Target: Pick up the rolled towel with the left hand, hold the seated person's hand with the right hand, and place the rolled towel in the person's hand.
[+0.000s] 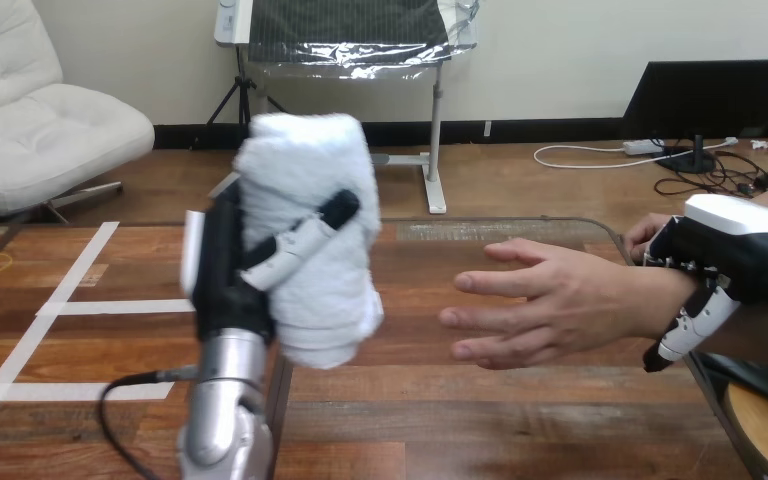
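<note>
Head view: the left hand (222, 272) is holding the rolled towel (335, 290) up over the left part of the wooden table (520, 400). The white roll is standing nearly upright in that grasp, clear of the tabletop. The black palm is sitting against the towel's left side, and a jointed finger (305, 240) is wrapping slantwise across its front, pressing into the cloth. So those fingers are clenching around the towel. The silver left forearm is rising straight up from the bottom edge beneath it.

Over on the right, the person's hand (560, 295) is reaching in from the right edge. Its fingers are lying straight and slightly spread, pointing left toward the towel, and nothing is resting in it. It is hovering above the table, well apart from the roll, with bare wood showing between the two.

The right hand (730, 250) is sitting at the person's wrist. Its white-shelled back is lying on top, its fingers are curling over the wrist's far side, and its thumb (685, 335) is hooking underneath. It is wrapping that wrist rather than the hand itself.
</note>
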Controlling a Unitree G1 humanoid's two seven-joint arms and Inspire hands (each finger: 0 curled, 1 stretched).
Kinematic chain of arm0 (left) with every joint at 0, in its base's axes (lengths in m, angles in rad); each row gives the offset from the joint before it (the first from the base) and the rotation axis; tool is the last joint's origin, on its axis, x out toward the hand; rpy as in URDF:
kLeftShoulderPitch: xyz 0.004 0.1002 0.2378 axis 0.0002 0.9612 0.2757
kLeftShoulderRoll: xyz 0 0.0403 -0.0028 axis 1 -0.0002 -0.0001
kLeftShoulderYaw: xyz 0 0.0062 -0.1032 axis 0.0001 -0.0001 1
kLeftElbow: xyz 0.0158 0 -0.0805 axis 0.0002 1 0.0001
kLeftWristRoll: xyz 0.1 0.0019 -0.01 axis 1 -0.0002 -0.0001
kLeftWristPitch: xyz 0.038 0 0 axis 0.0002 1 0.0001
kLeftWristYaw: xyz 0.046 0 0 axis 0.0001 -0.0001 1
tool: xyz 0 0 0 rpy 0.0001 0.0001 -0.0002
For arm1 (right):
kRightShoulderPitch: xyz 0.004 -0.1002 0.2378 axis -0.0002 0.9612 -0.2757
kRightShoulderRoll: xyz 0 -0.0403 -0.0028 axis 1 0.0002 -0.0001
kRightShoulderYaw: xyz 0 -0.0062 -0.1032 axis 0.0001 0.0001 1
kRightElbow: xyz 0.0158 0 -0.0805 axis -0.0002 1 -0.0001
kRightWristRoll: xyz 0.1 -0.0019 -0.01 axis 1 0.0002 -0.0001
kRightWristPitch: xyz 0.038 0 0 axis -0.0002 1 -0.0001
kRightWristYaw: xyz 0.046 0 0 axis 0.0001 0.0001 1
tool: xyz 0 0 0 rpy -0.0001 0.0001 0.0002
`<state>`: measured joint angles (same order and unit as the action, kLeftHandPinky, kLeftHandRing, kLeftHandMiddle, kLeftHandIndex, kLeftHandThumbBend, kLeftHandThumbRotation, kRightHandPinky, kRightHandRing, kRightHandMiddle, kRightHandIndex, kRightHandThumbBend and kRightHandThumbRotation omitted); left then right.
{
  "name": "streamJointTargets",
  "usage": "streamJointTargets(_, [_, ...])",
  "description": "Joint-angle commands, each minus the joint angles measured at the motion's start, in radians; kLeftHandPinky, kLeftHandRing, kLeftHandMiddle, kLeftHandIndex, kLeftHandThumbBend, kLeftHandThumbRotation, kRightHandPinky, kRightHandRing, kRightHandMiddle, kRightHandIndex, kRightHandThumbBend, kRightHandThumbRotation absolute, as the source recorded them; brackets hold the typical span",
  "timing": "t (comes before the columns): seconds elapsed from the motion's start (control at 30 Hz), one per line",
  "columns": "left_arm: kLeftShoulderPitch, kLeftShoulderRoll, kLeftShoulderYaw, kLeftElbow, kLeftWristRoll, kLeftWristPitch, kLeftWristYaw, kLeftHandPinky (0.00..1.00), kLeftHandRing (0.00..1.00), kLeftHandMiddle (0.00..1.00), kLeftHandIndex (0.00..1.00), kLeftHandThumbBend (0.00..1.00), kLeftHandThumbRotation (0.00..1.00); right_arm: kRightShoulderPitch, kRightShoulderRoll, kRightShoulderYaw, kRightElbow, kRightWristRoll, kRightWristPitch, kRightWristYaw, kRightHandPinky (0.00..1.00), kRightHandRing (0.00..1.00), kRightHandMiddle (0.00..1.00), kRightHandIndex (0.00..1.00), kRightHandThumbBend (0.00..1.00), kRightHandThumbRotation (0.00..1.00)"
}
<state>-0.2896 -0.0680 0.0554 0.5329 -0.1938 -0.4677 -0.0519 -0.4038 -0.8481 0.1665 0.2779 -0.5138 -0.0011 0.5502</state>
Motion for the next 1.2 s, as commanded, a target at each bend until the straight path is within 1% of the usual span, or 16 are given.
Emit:
streamJointTargets(0.0, [-0.204,-0.094,0.003,0.126,-0.007,-0.093,-0.01,0.24,0.29,0.37,0.41,0.57,0.0,-0.123,0.052,0.023,-0.005,-0.015,0.02,-0.008,0.2,0.27,0.35,0.4,0.9,0.06])
streamJointTargets(0.2, [-0.253,-0.123,0.013,0.204,-0.038,-0.117,-0.031,0.25,0.3,0.37,0.42,0.6,0.0,-0.135,0.067,0.026,-0.011,-0.011,0.018,-0.009,0.2,0.26,0.35,0.39,0.91,0.07])
streamJointTargets(0.37, [-0.285,-0.142,0.015,0.253,-0.044,-0.137,-0.032,0.24,0.29,0.37,0.42,0.61,0.0,-0.142,0.076,0.03,-0.009,-0.015,0.006,-0.02,0.19,0.25,0.34,0.39,0.91,0.07])
streamJointTargets(0.5, [-0.311,-0.161,0.017,0.29,-0.052,-0.148,-0.032,0.25,0.3,0.37,0.42,0.61,0.0,-0.151,0.085,0.037,-0.012,-0.022,0.023,-0.017,0.19,0.26,0.34,0.39,0.91,0.06])
streamJointTargets(0.6, [-0.327,-0.173,0.018,0.315,-0.054,-0.159,-0.031,0.25,0.3,0.37,0.42,0.61,0.0,-0.155,0.092,0.038,-0.013,-0.02,0.026,-0.018,0.2,0.27,0.35,0.39,0.91,0.06])
streamJointTargets(0.77, [-0.351,-0.191,0.022,0.35,-0.063,-0.171,-0.029,0.25,0.3,0.37,0.42,0.6,0.0,-0.162,0.101,0.04,-0.013,-0.019,0.027,-0.018,0.22,0.29,0.36,0.39,0.91,0.05])
streamJointTargets(0.9, [-0.37,-0.214,0.029,0.374,-0.083,-0.175,-0.036,0.25,0.3,0.37,0.42,0.61,0.0,-0.168,0.109,0.042,-0.014,-0.02,0.031,-0.013,0.23,0.3,0.37,0.39,0.91,0.04])
streamJointTargets(1.07, [-0.39,-0.234,0.034,0.402,-0.099,-0.185,-0.039,0.25,0.3,0.36,0.42,0.62,0.0,-0.175,0.12,0.042,-0.013,-0.017,0.034,-0.008,0.22,0.29,0.36,0.38,0.91,0.04])
streamJointTargets(1.17, [-0.399,-0.243,0.028,0.413,-0.095,-0.188,-0.027,0.25,0.3,0.36,0.42,0.63,0.0,-0.179,0.124,0.044,-0.012,-0.02,0.037,-0.007,0.21,0.28,0.35,0.37,0.91,0.04])
